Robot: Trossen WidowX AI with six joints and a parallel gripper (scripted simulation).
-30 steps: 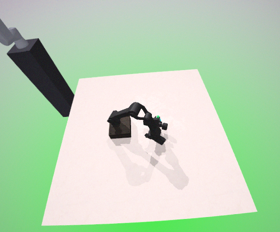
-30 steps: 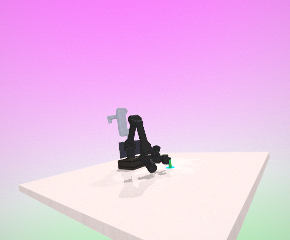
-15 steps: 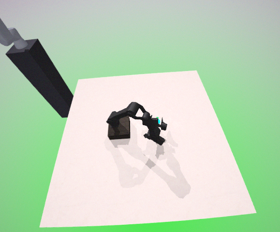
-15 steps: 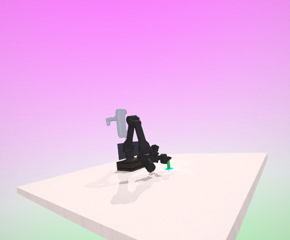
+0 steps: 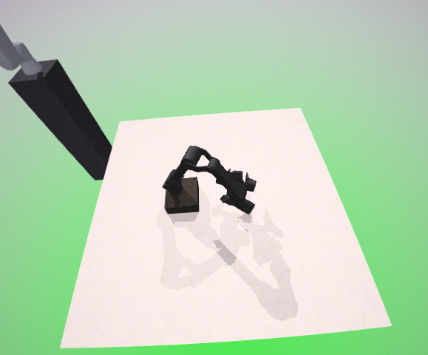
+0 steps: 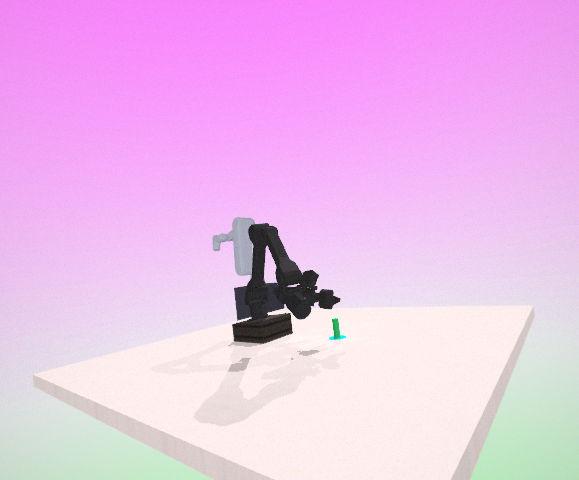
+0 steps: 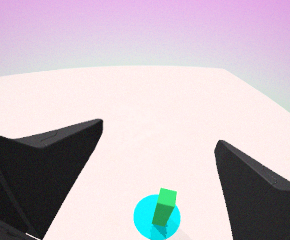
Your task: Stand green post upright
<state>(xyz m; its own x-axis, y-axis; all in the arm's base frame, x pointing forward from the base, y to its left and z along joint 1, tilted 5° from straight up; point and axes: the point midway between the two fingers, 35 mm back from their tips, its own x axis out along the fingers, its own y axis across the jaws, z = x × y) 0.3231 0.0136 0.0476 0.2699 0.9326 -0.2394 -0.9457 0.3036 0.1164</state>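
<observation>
The green post (image 6: 335,327) (image 7: 164,207) stands upright inside the cyan circle (image 6: 342,337) (image 7: 144,219) on the white table (image 5: 321,267) (image 6: 434,392) (image 7: 152,94). My gripper (image 5: 250,180) (image 6: 333,298) (image 7: 160,135) is open and empty. It hangs above the post and a little back from it toward the arm's base, with clear air between the fingers and the post. In the wrist view the two dark fingers stand wide apart on either side of the post. In the top view the arm hides the post and the circle.
The arm's dark base block (image 5: 182,197) (image 6: 262,328) sits near the table's middle. A tall dark pillar (image 5: 60,118) with a grey mount (image 5: 0,49) (image 6: 241,253) stands off the table's far left edge.
</observation>
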